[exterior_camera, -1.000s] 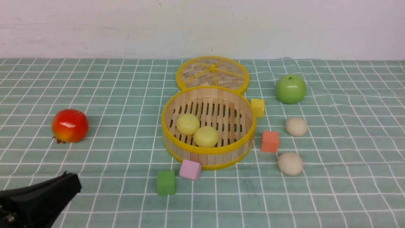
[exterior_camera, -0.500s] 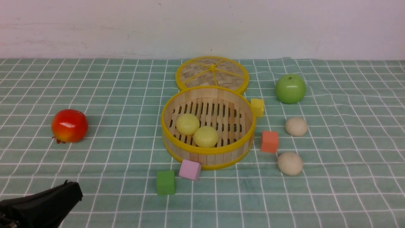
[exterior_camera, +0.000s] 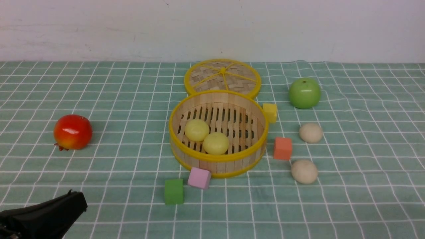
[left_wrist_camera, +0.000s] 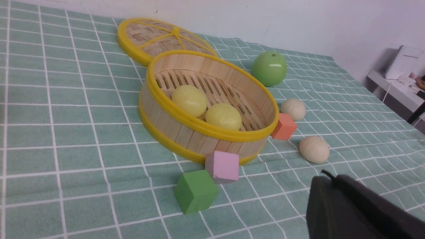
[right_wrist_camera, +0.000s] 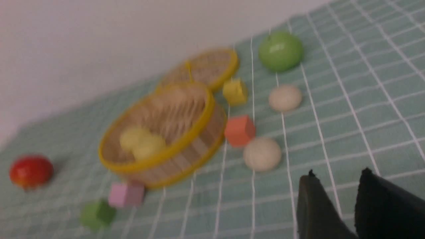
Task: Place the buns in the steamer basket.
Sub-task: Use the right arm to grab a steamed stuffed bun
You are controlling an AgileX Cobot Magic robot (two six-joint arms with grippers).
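The steamer basket (exterior_camera: 219, 164) stands mid-table with two pale yellow buns inside, one (exterior_camera: 197, 129) beside the other (exterior_camera: 216, 143). Two beige-white buns lie on the cloth to its right, one farther (exterior_camera: 310, 132) and one nearer (exterior_camera: 304, 171). My left gripper (exterior_camera: 78, 199) is well above the table at the near left, shut and empty; in the left wrist view (left_wrist_camera: 323, 176) its fingers are pressed together. My right gripper (right_wrist_camera: 338, 172) shows only in the blurred right wrist view, open and empty, short of the nearer beige bun (right_wrist_camera: 262, 154).
The woven lid (exterior_camera: 222, 76) lies flat behind the basket. A green apple (exterior_camera: 304, 93) is at the back right and a red fruit (exterior_camera: 73, 131) at the left. Yellow (exterior_camera: 270, 112), orange (exterior_camera: 283, 148), pink (exterior_camera: 199, 178) and green (exterior_camera: 174, 191) cubes sit round the basket.
My left gripper has sunk slightly toward the near left corner of the front view. The buns, basket and cubes have not moved.
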